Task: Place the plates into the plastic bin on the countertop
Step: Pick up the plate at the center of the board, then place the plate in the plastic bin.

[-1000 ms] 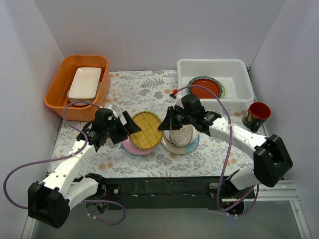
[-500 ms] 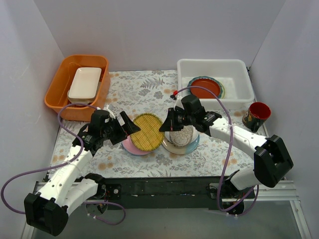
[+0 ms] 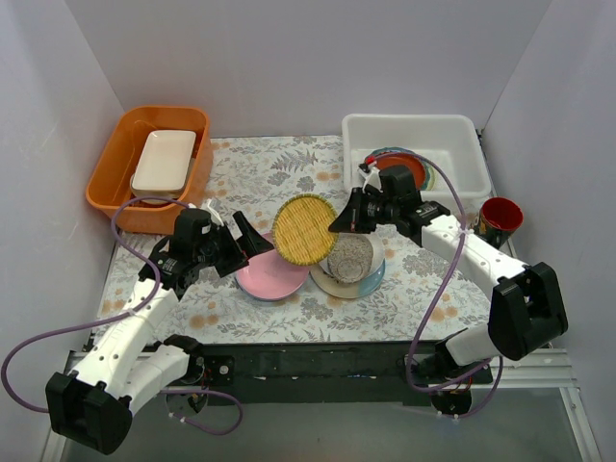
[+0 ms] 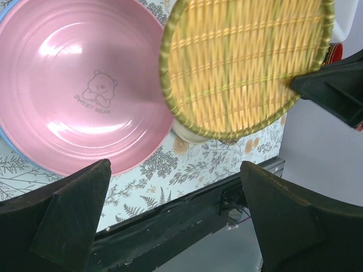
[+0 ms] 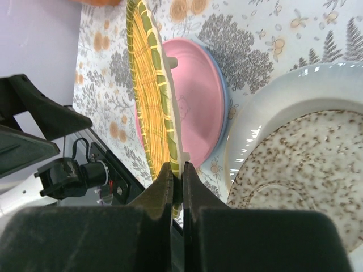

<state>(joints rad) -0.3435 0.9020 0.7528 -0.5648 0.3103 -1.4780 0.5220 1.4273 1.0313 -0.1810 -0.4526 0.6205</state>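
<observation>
Woven plate (image 3: pixel 305 229) risen off pink plate (image 3: pixel 269 276), right pincer (image 3: pixel 339 220) clamping rim; left pincer (image 3: pixel 252 239) wide. Bin (image 3: pixel 412 125): red plate (image 3: pixel 399 166), perhaps another beneath. Rest near mid-table.

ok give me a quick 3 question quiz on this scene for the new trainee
1. True or false: the right claw is shut on the woven yellow plate.
2. What lies in the plastic bin? A a red-brown plate, B a fork, C nothing.
3. Fill in: the left claw is ____.
Key: 1 true; 2 A; 3 open.
</observation>
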